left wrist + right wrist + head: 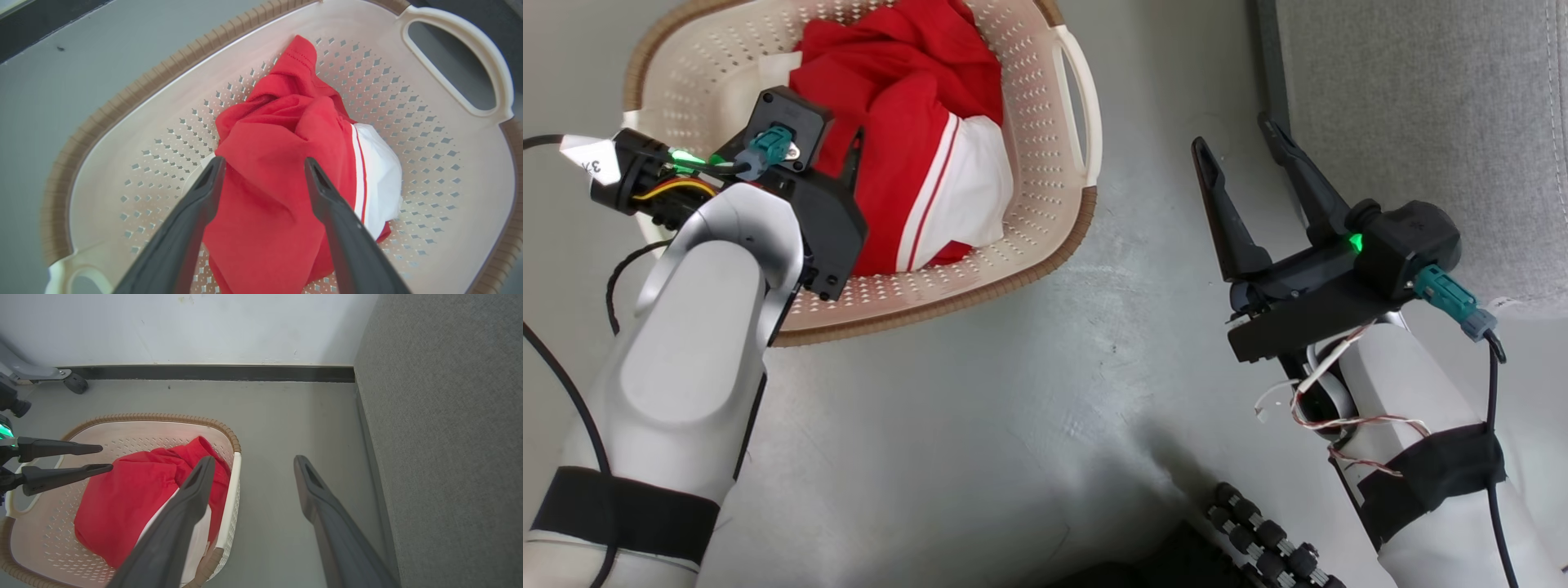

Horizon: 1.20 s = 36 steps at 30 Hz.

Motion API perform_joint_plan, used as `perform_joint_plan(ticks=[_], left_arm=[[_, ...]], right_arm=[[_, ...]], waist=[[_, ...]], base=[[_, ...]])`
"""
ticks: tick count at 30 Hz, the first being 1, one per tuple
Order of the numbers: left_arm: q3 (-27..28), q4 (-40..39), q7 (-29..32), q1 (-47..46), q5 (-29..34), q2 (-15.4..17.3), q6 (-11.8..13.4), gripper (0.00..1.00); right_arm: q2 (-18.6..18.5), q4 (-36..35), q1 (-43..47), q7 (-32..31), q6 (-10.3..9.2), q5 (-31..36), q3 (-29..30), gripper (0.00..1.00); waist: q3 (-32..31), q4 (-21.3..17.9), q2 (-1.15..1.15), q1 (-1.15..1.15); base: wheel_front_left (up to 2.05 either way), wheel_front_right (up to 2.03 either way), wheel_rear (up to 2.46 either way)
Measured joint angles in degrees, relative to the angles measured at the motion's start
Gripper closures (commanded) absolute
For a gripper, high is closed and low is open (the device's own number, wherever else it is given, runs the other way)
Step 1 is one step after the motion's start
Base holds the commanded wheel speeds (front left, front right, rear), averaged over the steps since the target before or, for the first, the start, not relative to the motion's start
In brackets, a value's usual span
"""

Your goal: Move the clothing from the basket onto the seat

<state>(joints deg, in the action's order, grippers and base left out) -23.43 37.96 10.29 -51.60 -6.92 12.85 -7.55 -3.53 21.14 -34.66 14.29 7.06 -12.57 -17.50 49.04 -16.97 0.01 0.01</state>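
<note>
Left claw [264, 163] spread wide, nothing gripped, poised over the red-and-white clothing [907, 122]. Its fingers frame the top fold, probably lining up a pinch. Clothing all bunched inside the laundry basket [1045, 106] on the floor [1013, 392]. Right claw [1233, 135] released, empty, above the floor between basket and grey seat [1421, 106], likely keeping clear.

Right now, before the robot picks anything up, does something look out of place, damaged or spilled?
Nothing is spilled or damaged. The clothing lies crumpled inside the basket, which stands upright on the floor. One oddity: thin red-and-white wires hang loose from the right forearm behind the right gripper.
</note>
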Motion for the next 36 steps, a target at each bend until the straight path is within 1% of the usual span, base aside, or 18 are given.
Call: perform_joint_plan(ticks=[7, 13, 21, 27, 36], left_arm=[[-0.68, 0.67, 2.70, -2.02, 0.48, 1.41, 0.00, 0.00], [-1.14, 1.47, 4.82, -2.93, 0.55, 1.80, 0.00, 0.00], [-2.07, 1.85, 7.11, -3.57, -0.27, 1.35, 0.00, 0.00], [-3.13, 1.82, 7.81, -3.57, -1.92, -0.01, 0.00, 0.00], [-4.03, 1.79, 9.87, -4.67, -3.37, -0.15, 0.00, 0.00]], right_arm=[[0.29, 0.27, -0.17, 0.00, 0.01, -0.02, -1.01, 0.00], [0.46, 0.67, -0.71, 0.00, 0.01, -0.10, -1.52, 0.00], [0.52, 0.92, -0.73, 0.00, 0.01, -1.85, -2.31, 0.00], [0.53, 0.92, -0.98, 0.00, 0.01, -2.45, -2.70, 0.00], [0.53, -0.02, -1.22, 0.00, 0.01, -3.12, -3.82, 0.00]], waist=[[1.62, -1.52, 0.00, 0.00], [2.47, -2.61, 0.00, 0.00], [3.02, -3.36, -0.01, 0.00], [3.21, -3.42, -0.01, 0.00], [3.77, -3.44, -0.01, -0.01]], base=[[0.00, 0.00, 0.00], [0.00, 0.00, 0.00], [0.00, 0.00, 0.00], [0.00, 0.00, 0.00], [0.00, 0.00, 0.00]])
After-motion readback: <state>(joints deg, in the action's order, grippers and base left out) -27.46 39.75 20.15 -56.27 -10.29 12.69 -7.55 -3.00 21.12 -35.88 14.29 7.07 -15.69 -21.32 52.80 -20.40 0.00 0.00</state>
